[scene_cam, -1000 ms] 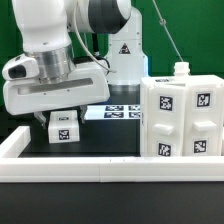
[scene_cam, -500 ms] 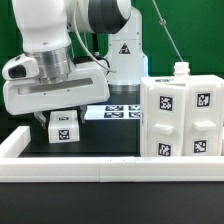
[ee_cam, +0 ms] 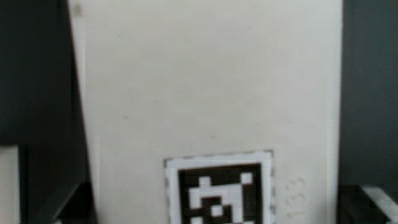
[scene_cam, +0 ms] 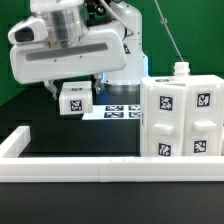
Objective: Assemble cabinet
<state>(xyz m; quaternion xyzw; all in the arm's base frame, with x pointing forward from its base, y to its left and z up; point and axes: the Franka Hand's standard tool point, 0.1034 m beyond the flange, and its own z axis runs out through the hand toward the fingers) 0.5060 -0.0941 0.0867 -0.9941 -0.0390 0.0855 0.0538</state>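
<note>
The cabinet (scene_cam: 180, 115), a large white box with tag markers on its faces, stands at the exterior view's right. To its left a smaller white tagged block (scene_cam: 72, 100) hangs clear of the black table, with my gripper (scene_cam: 72, 92) shut on it from above. In the wrist view the same block (ee_cam: 205, 100) fills almost the whole picture as a tall white face with one tag near its end. There my gripper (ee_cam: 214, 205) has its jaws at either side of the block. The fingertips are mostly hidden.
A long low white border rail (scene_cam: 100, 170) runs along the table's front and up the exterior view's left side. The marker board (scene_cam: 118, 110) lies flat behind the held block. A white stand with a warning triangle (scene_cam: 125, 50) rises at the back.
The arm has risen and shifted towards the exterior view's right. The white tagged block, which rested on the table before, has come up with it.
</note>
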